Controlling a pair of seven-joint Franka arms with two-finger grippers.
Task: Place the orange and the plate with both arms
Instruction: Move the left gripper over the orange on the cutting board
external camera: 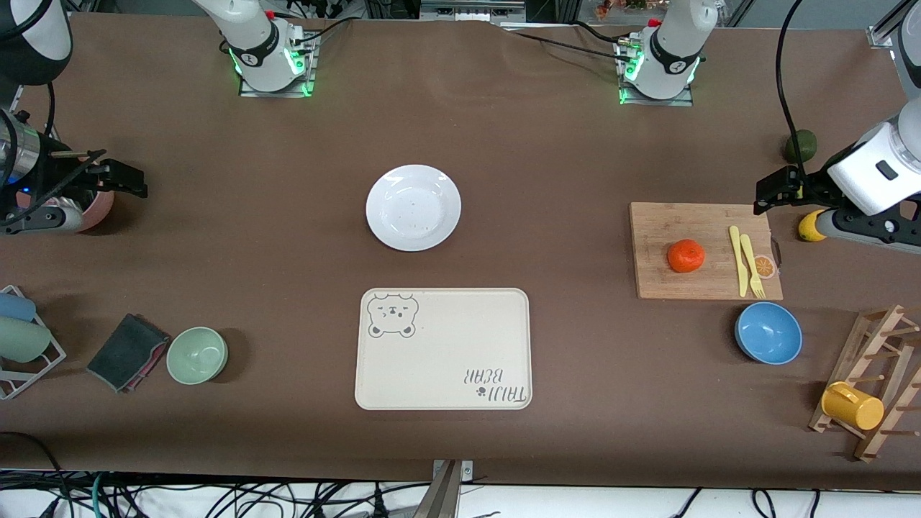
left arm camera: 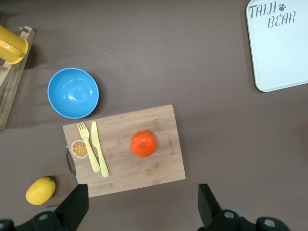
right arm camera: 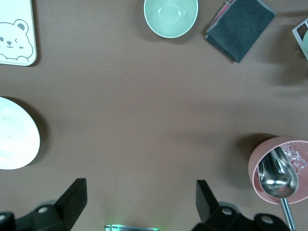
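Front view: a brown table seen from above. The plate [external camera: 413,207], round, white and glossy with a few tiny specks, lies flat near the middle of the table, farther from the camera than a cream bear tray [external camera: 443,349]. The orange [external camera: 686,255], small, slightly flattened and bright red-orange, sits on a wooden cutting board [external camera: 701,252] toward the left arm's end of the table, beside a yellow knife and fork [external camera: 746,261]. A blue bowl [external camera: 768,332] stands just nearer the camera than the board. The left gripper [external camera: 776,188] hangs over the table at the board's outer edge, its arm reaching in from the side. The right gripper [external camera: 119,177] hovers at the right arm's end, by a pink bowl [external camera: 97,208]. I cannot tell from here whether either pincer is spread or closed.

Left wrist view: the orange [left arm camera: 143,143] rests near the middle of the board [left arm camera: 122,149], untouched. The left gripper [left arm camera: 143,209] has its two dark fingers [left arm camera: 74,204] spread wide apart, holding nothing. A yellow lemon [left arm camera: 40,190] lies on the table beside the board.

Right wrist view: the edge of the plate [right arm camera: 17,139] shows on bare table, well apart from the right gripper [right arm camera: 140,207]. Its fingers [right arm camera: 72,202] are likewise spread and empty. The pink bowl [right arm camera: 281,168] holds a metal spoon [right arm camera: 276,178]. A green bowl [right arm camera: 171,17] and dark cloth [right arm camera: 239,28] lie near each other.
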